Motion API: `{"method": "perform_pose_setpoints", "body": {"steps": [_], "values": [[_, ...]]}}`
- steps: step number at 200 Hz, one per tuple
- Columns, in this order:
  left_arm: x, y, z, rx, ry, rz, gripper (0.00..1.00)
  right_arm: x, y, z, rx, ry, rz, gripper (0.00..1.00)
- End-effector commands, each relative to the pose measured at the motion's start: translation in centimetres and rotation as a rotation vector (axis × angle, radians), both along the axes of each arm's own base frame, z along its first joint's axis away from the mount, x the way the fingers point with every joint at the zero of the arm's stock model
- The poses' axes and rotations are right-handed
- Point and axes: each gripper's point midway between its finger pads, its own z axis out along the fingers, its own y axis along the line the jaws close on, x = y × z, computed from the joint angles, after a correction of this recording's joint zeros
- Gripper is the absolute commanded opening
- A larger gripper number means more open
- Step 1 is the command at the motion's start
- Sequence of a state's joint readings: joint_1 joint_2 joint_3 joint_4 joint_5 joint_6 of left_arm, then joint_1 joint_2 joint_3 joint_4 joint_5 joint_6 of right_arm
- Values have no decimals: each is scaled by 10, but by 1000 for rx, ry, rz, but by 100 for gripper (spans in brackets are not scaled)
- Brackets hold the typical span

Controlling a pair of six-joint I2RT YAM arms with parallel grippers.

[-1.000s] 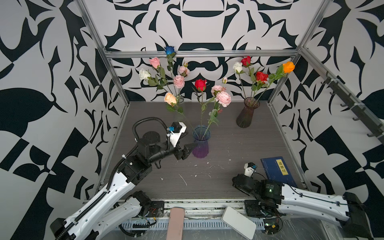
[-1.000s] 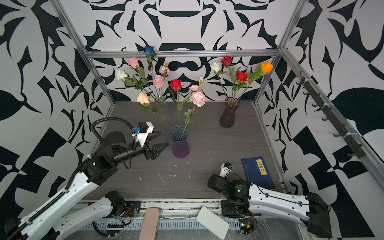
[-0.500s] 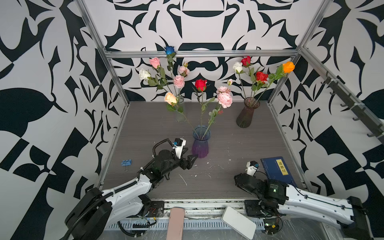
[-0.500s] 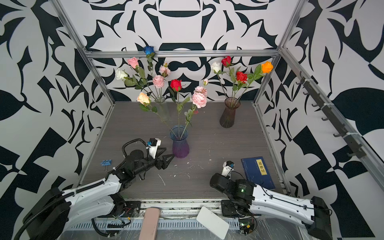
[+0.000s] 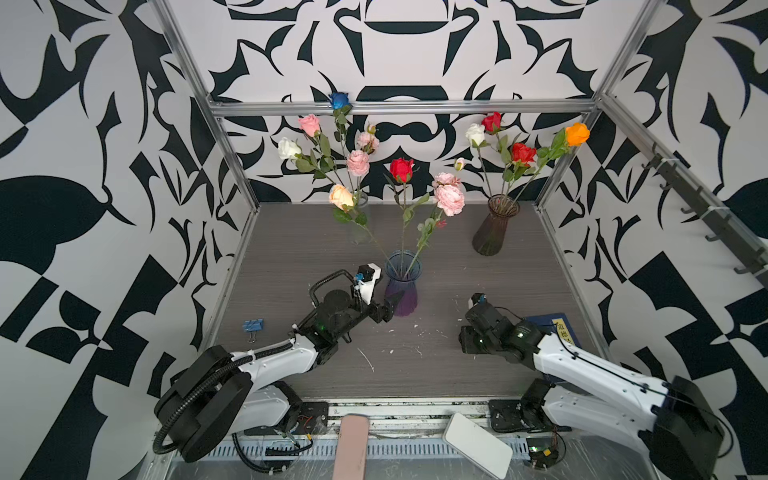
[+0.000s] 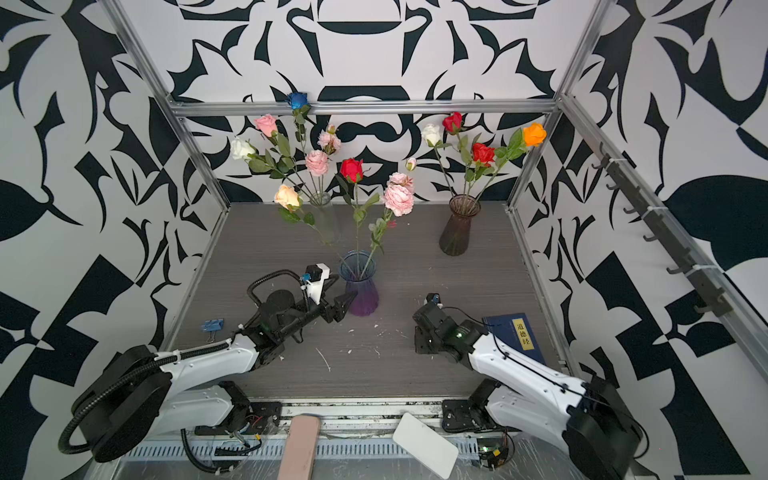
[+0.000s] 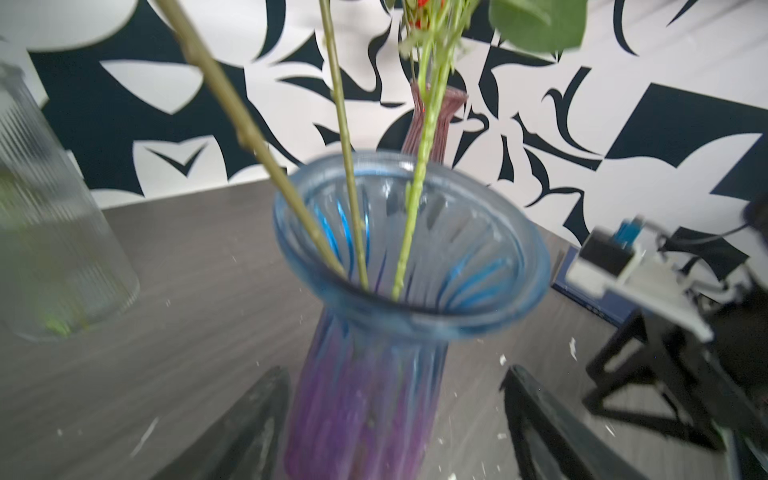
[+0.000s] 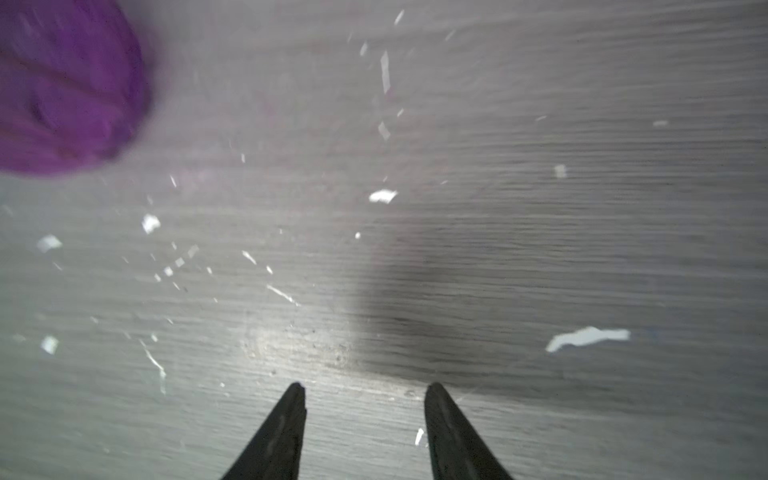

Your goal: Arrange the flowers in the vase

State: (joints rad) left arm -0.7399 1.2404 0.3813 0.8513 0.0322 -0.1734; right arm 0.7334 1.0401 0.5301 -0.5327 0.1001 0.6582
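Observation:
Three stems, a peach rose (image 5: 341,196), a red one (image 5: 401,168) and pink flowers (image 5: 449,198), stand in the blue-and-purple vase (image 5: 401,291) (image 7: 374,395) at mid-table. My left gripper (image 5: 390,305) (image 7: 397,374) is open, at that vase's body, one finger on each side. More flowers fill a clear ribbed vase (image 5: 360,224) at the back left and a brown vase (image 5: 494,228) at the back right. My right gripper (image 8: 365,386) points down at bare table, open and empty; its arm (image 5: 490,328) is right of the purple vase.
A blue book (image 5: 559,328) lies beside the right arm. A blue binder clip (image 5: 252,325) lies near the left frame post. White paper scraps (image 8: 382,195) dot the table front. A pink phone (image 5: 351,444) and a white one (image 5: 478,444) rest on the front rail.
The left arm dropped from beside the vase's rim, then pushed its open jaws forward round the vase's body. The right arm moved toward the back.

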Motion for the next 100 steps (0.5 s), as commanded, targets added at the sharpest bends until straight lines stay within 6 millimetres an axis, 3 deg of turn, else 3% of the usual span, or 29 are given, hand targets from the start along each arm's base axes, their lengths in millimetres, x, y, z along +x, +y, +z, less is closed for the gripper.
{"method": "perform_pose_setpoints", "body": {"steps": [1, 50, 100], "values": [[9, -2, 9, 4, -42, 26, 84, 17, 25, 27, 49, -71, 139, 53], [18, -19, 0, 22, -4, -9, 84, 22, 18, 33, 60, -99, 117, 54], [40, -22, -5, 29, -22, 65, 84, 25, 10, 33, 47, -92, 128, 54]]}}
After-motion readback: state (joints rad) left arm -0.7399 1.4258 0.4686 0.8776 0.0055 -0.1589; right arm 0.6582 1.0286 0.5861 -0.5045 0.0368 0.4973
